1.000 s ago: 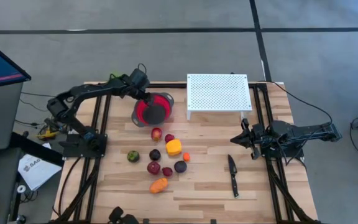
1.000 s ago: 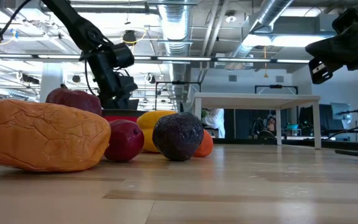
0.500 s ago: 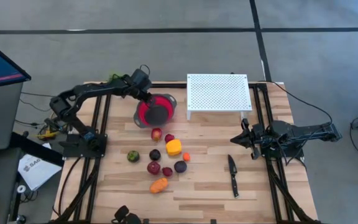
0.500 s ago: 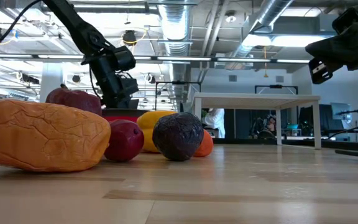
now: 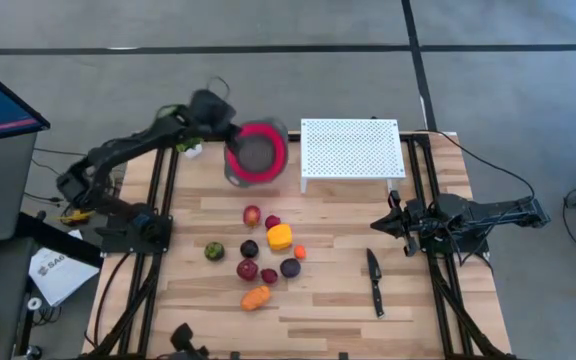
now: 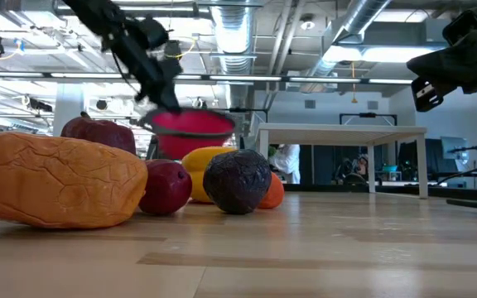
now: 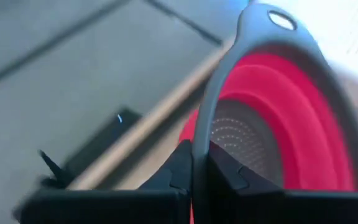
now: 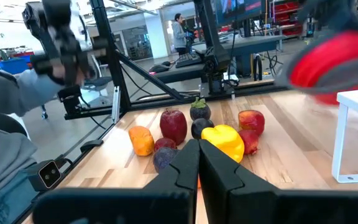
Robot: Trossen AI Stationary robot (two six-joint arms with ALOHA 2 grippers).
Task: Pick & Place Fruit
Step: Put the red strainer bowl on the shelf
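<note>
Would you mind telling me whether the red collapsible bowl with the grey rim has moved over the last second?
Yes. The red collapsible bowl, clamped in the left pincer, has lifted off the tabletop toward the white perforated rack.

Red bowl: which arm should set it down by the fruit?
Left. Its hand is shut on the red bowl, lifted off the table. The right hand waits shut and empty near the knife, away from the fruit.

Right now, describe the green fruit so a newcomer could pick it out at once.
Start at the white perforated rack at the table's far edge, then drop to the cluster of fruit in the middle of the wooden table. The green fruit sits at the cluster's left edge, slightly apart, the only green piece among red, purple, yellow and orange ones.
</note>
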